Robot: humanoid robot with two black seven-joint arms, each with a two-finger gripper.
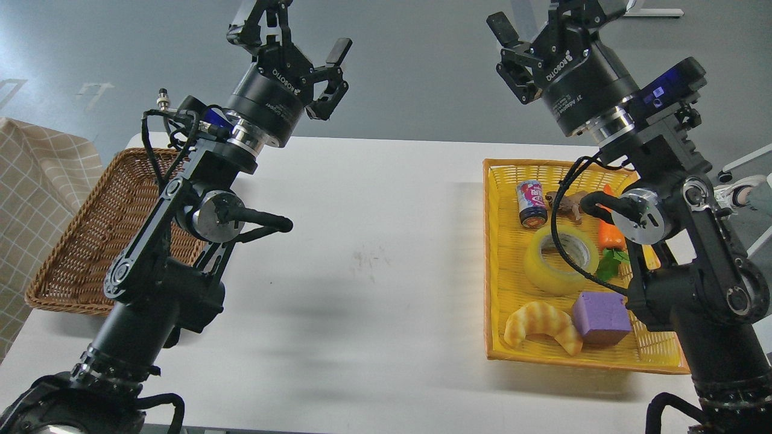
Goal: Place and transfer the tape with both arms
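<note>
The tape (546, 271), a wide yellow translucent roll with a grey-white core, lies flat in the middle of the yellow basket (492, 259) on the right of the white table. A black cable of my right arm crosses in front of it. My right gripper (552, 18) is raised high beyond the basket's far edge, open and holding nothing, well away from the tape. My left gripper (289, 33) is raised above the table's far left, also open and holding nothing. Both grippers' upper fingertips are partly cut off by the top of the view.
The yellow basket also holds a drink can (531, 204), a small brown toy (567, 205), a carrot (610, 236), a purple block (600, 317) and a croissant (540, 325). A brown wicker basket (90, 241) stands at the table's left, beside a checked cloth (36, 181).
</note>
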